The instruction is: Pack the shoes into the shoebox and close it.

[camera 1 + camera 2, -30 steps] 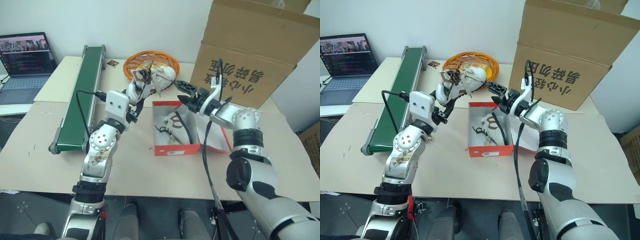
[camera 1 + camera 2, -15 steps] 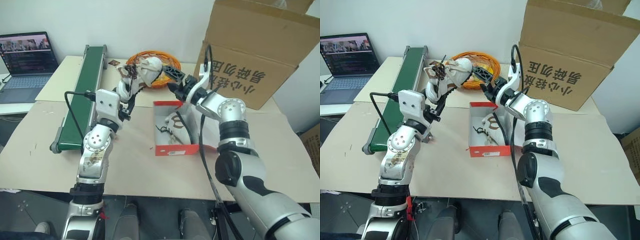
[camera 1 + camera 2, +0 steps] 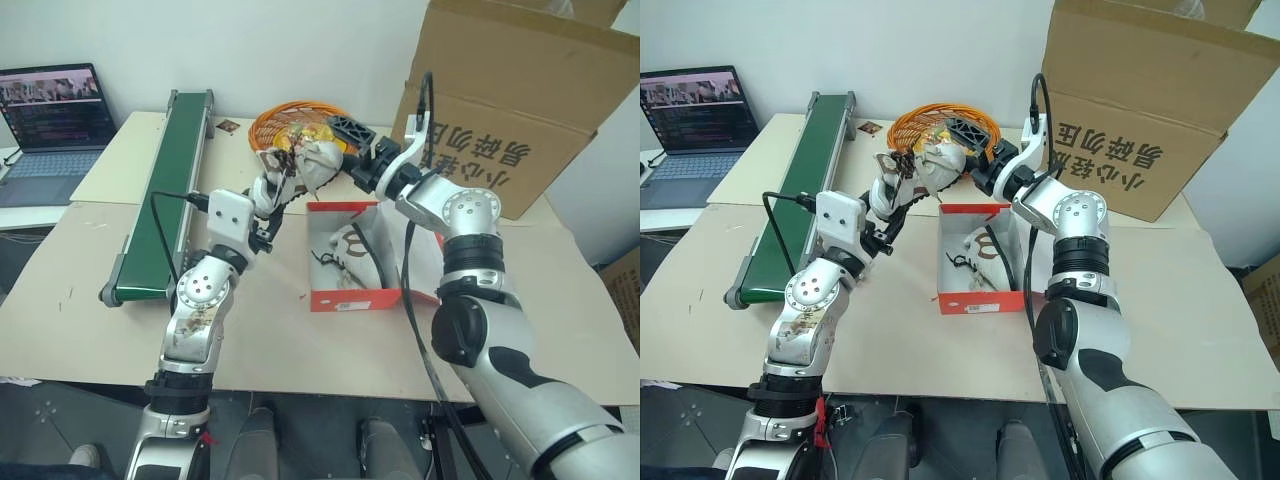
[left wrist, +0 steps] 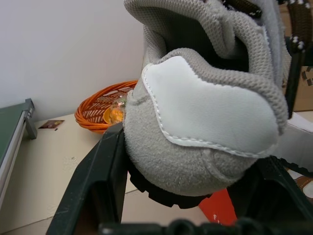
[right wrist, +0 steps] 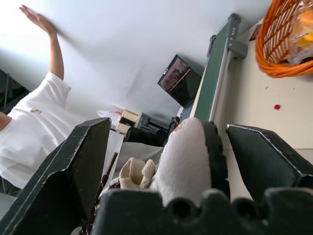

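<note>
The left gripper (image 4: 190, 196) is clamped on one shoe (image 3: 312, 160), holding it in the air over the table (image 3: 90, 300). The right gripper (image 5: 166, 147) is wide apart around its toe. The other shoe (image 3: 345, 262) lies in the open red box (image 3: 355, 297).

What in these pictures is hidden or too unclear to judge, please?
- Shoebox lid: behind the right arm, eye views.
- Shoe inside the box: the side it lies on is hidden.
- Held shoe: toe cut off, left wrist view.
- Basket contents: too small.
</note>
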